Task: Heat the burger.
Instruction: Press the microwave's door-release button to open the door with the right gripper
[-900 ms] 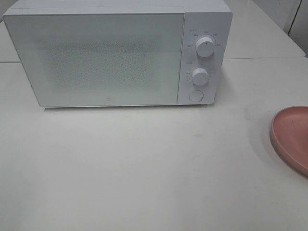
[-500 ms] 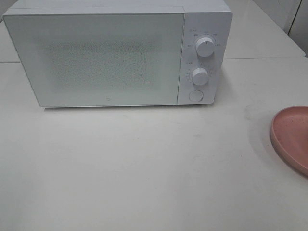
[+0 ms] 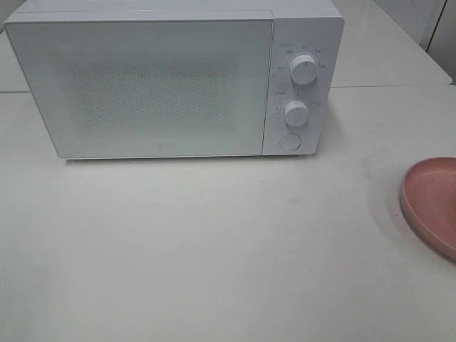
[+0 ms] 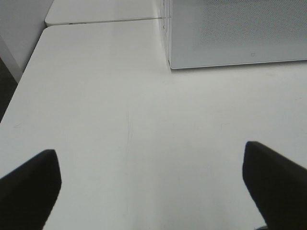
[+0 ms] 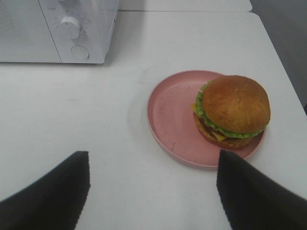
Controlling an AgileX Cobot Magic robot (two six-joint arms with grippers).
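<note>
Right wrist view shows the burger (image 5: 232, 111) on a pink plate (image 5: 168, 117), to the right of the microwave (image 5: 93, 21). The right gripper (image 5: 152, 160) and left gripper (image 4: 149, 151) have jaws apart, empty. Probably the closed door (image 3: 142, 85) must open fully first.

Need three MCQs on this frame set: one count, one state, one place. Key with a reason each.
1. Dial knobs on the white box microwave? A: one. B: two. C: four.
2. Its frosted door is: A: wide open. B: ajar. C: shut.
3. Where is the glossy-bunned burger? A: inside the microwave. B: on the round pink plate. C: on top of the microwave.

Key: B, two dials stand above a flat round button; C, the door sits flush with the panel; B, the right wrist view shows it resting on the plate.
</note>
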